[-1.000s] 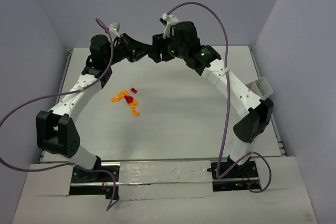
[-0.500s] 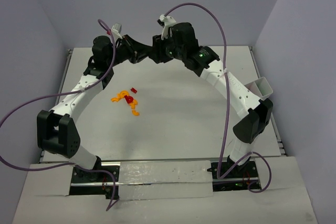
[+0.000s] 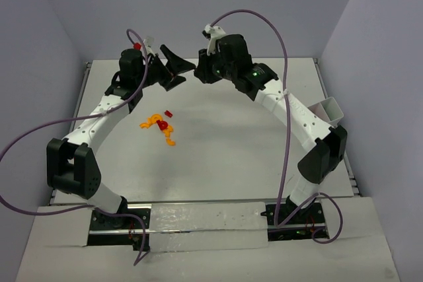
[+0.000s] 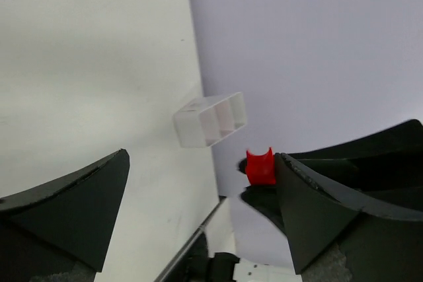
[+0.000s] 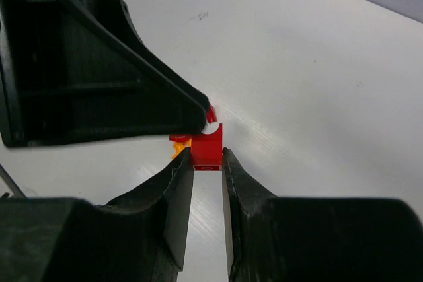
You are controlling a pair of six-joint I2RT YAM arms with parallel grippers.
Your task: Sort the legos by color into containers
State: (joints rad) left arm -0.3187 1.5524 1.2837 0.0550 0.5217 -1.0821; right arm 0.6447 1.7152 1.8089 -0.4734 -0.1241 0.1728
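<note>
Still nearly tip to tip in mid-air, as they were a second ago, the two arms now hang well to the left of the container (image 3: 329,109), which sits at the table's (image 3: 231,163) right edge. Farthest left of the container, the left gripper (image 3: 185,72) has sprung from tightly closed to fully spread and holds nothing. Also far left of the container, but nearer the arm bases, the pile of legos (image 3: 158,125) lies unsorted, orange-yellow pieces with a few red among them; no green one can be made out. Closer to the container, though not yet near it, the right gripper (image 5: 207,160) has narrowed its fingers onto a single red brick (image 5: 207,144), pinched at the very tips, with the left arm's finger just beside it. No brick shows inside the container in the overhead view, and only this one bin is visible. The sorting looks barely begun: one red piece is in transit, and the rest of the pile is yet to be moved.
</note>
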